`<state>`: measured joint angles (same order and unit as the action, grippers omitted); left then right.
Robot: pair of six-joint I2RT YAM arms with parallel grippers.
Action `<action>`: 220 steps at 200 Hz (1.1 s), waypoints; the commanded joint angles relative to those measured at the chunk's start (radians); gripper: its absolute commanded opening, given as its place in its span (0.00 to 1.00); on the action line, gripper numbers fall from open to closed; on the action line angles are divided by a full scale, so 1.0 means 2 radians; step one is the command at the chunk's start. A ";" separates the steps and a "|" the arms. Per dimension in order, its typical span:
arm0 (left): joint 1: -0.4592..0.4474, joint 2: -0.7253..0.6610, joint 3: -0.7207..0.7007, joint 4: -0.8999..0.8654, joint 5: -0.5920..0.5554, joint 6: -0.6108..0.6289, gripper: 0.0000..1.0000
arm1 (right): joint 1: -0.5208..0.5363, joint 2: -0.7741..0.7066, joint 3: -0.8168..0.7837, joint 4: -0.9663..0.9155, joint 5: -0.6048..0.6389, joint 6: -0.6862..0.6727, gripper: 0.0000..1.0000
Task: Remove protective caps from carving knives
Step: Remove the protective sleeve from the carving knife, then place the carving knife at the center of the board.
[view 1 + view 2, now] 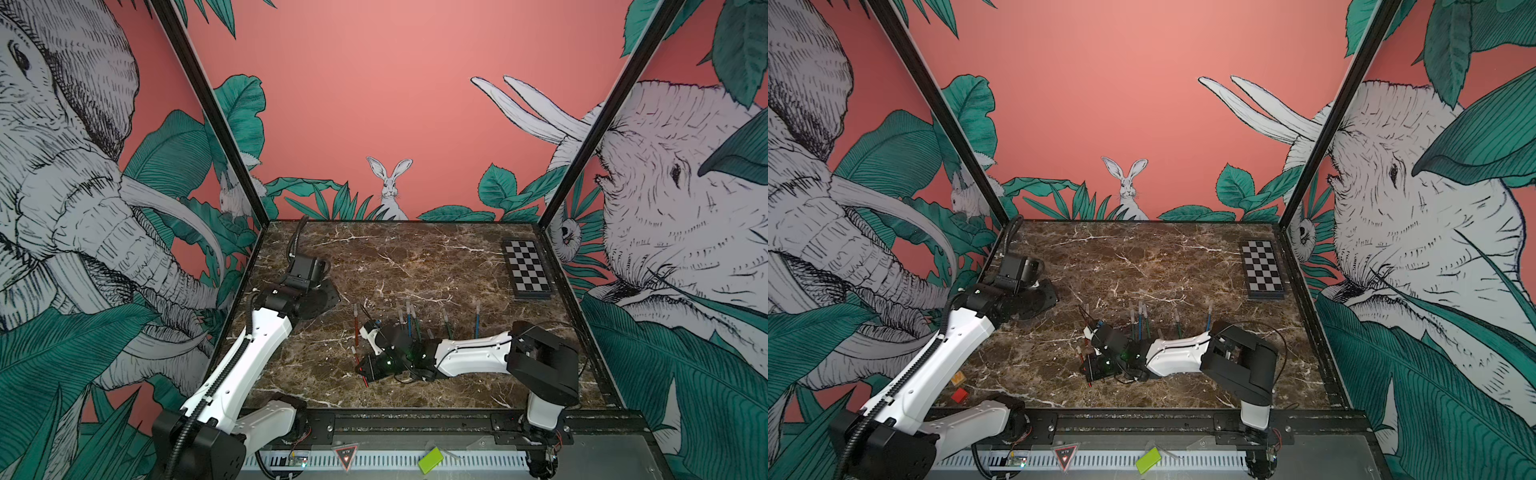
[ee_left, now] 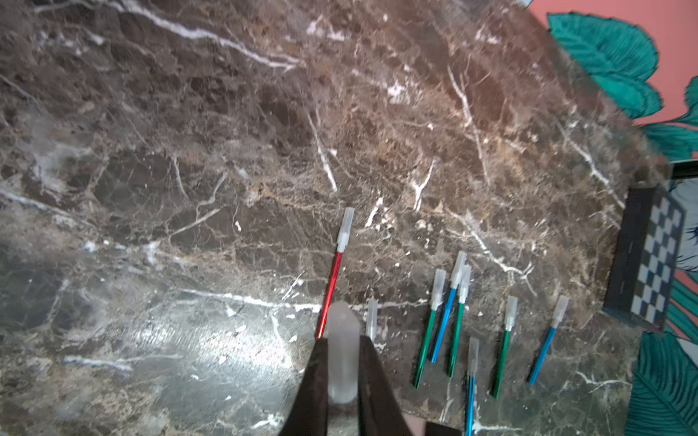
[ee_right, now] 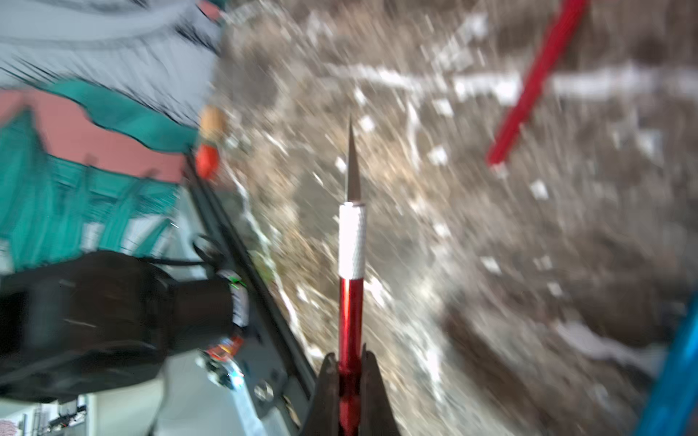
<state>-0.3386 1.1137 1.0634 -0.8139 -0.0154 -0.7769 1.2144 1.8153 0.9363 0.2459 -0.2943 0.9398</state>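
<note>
Holding, L: my left gripper (image 2: 343,343) is clamped on a protective cap (image 2: 343,366), which is off its knife.
Holding, R: my right gripper (image 3: 349,356) is pinched tight on the red knife (image 3: 350,302) at the handle, so the bare blade (image 3: 353,170) pts away from my fingers.
Why split: one arm anchors the handle, the other takes the sleeve; a snug cap won't slide off otherwise.
Rest: second red knife (image 2: 332,287) and green and blue knives (image 2: 442,328) lie capped on the table (image 2: 189,151), tips all one way, easy to reach.
Unsure: small cap (image 2: 372,319) by my finger is blurry; prob. on a knife hidden behind it.
Progress: approx. one done.
Next: drop the cap aside, park the bare knife apart from the capped lot.
</note>
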 commanded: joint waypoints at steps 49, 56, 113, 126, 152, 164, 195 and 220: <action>0.060 0.018 0.054 -0.045 -0.039 0.105 0.00 | -0.002 -0.046 0.020 -0.079 0.053 -0.006 0.00; 0.065 0.016 0.055 -0.059 -0.054 0.124 0.00 | -0.002 -0.049 0.031 -0.101 0.063 -0.006 0.00; 0.069 -0.091 -0.008 -0.075 -0.169 0.178 0.00 | -0.014 -0.001 0.183 -0.272 0.161 0.044 0.00; 0.069 -0.111 -0.024 -0.073 -0.181 0.178 0.00 | -0.019 0.023 0.237 -0.299 0.170 0.053 0.00; 0.069 -0.151 -0.050 -0.068 -0.205 0.181 0.00 | -0.028 0.074 0.326 -0.338 0.192 0.077 0.00; 0.069 -0.164 -0.050 -0.069 -0.210 0.181 0.00 | -0.035 0.097 0.358 -0.338 0.185 0.092 0.00; 0.069 -0.186 -0.060 -0.065 -0.214 0.181 0.00 | -0.051 0.164 0.451 -0.376 0.197 0.103 0.00; 0.069 -0.187 -0.062 -0.061 -0.214 0.183 0.00 | -0.060 0.214 0.519 -0.403 0.190 0.090 0.00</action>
<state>-0.2058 0.7464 0.9554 -0.9348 -0.4152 -0.4206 1.1118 2.1750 1.8664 -0.4641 0.0631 1.1172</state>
